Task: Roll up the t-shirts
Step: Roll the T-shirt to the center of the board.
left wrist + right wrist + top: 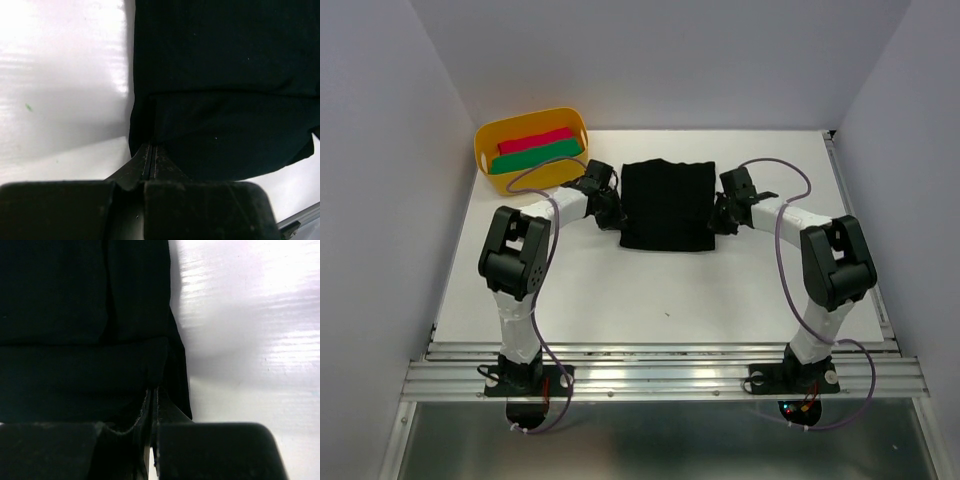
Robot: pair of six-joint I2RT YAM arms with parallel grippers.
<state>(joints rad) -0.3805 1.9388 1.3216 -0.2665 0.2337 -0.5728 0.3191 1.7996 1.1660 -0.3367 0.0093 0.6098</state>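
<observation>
Black t-shirt [667, 205] is clamped by left gripper [151, 155] and right gripper [153, 392], held between them, length running ahead.

From here I see a white counter [650, 290] carrying two things. A black t-shirt [667, 205], folded to a rough rectangle, lies flat at the middle, toward the far edge. A yellow tub [485, 150] sits at the far left corner, near the shirt but not touching it.
</observation>
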